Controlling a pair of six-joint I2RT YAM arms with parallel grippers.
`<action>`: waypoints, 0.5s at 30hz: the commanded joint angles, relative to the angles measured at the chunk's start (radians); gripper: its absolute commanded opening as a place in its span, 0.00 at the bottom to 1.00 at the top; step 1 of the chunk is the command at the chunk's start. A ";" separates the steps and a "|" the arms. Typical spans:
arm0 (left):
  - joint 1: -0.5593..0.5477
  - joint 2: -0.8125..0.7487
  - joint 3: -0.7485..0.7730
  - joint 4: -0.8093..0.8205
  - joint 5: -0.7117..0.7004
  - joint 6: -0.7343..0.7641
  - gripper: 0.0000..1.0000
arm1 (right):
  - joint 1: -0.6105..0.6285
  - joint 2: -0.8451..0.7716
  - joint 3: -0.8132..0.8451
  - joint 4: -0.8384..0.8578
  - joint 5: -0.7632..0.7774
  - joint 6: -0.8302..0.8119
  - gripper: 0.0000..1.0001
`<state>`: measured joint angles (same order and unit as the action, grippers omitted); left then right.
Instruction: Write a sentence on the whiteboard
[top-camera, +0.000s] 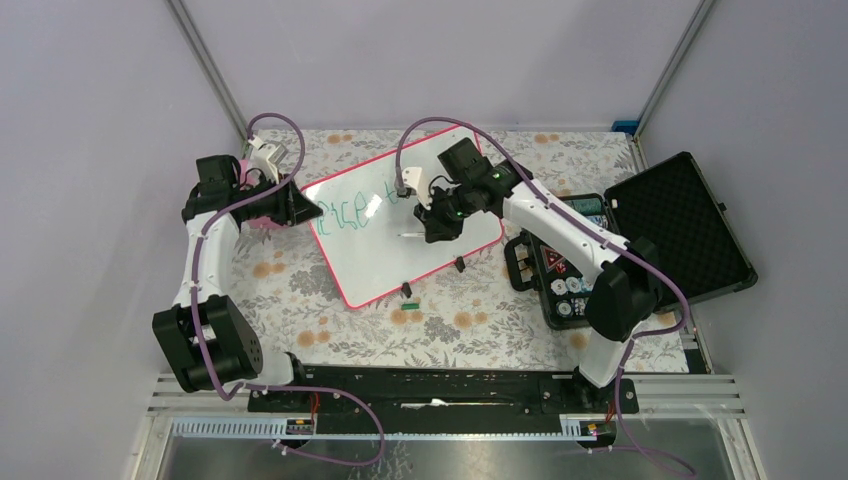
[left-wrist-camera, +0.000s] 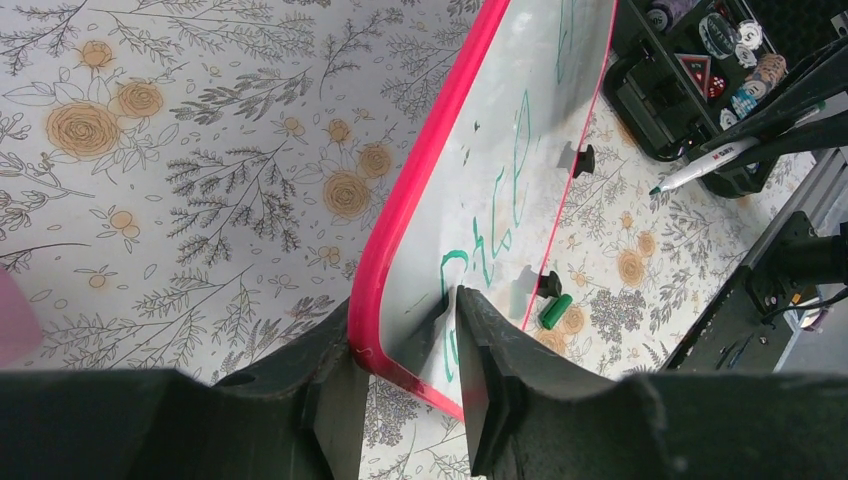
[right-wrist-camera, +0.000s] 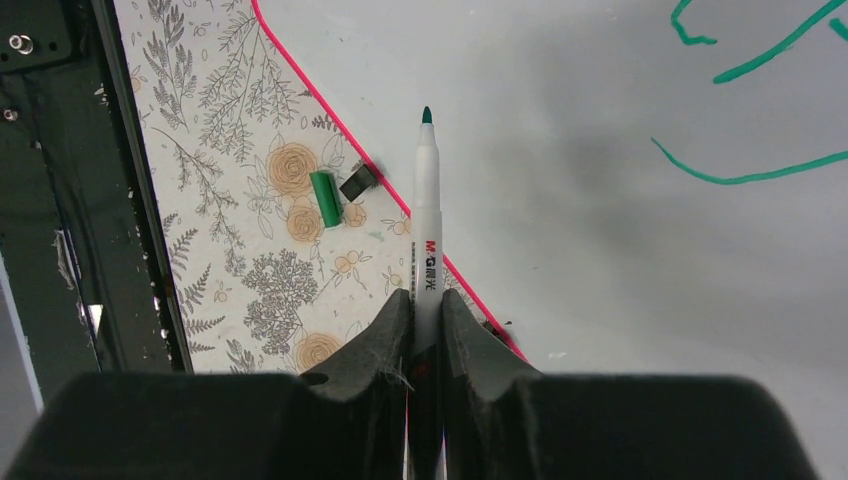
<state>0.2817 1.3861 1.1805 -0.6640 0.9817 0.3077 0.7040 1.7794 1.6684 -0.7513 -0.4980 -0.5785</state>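
Pink-framed whiteboard (top-camera: 425, 262) propped at a slant mid-table on floral cloth (top-camera: 470, 325), green sentence (top-camera: 345, 212) on its left half, left gripper (left-wrist-camera: 402, 312) straddling its left corner, clamped or loose unclear, right gripper (right-wrist-camera: 427, 300) pinching green marker (right-wrist-camera: 427, 200), tip over bare board, green cap (right-wrist-camera: 323, 198) beside near edge.

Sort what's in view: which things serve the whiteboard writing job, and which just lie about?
In use: whiteboard; green sentence; marker in right gripper; left gripper at the board's corner.
Lying about: green cap beside the board; open black case.
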 joint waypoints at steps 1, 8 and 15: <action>-0.007 -0.034 -0.005 0.009 0.018 0.029 0.37 | -0.002 -0.050 -0.001 0.039 0.006 0.025 0.00; -0.006 -0.017 0.003 0.007 0.029 0.031 0.36 | -0.008 -0.024 0.000 0.056 -0.008 0.055 0.00; -0.006 -0.020 0.001 0.007 0.021 0.034 0.26 | 0.035 -0.010 -0.090 0.213 0.067 0.126 0.00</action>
<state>0.2821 1.3865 1.1759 -0.6651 0.9852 0.3134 0.7147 1.7775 1.6077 -0.6384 -0.4641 -0.5056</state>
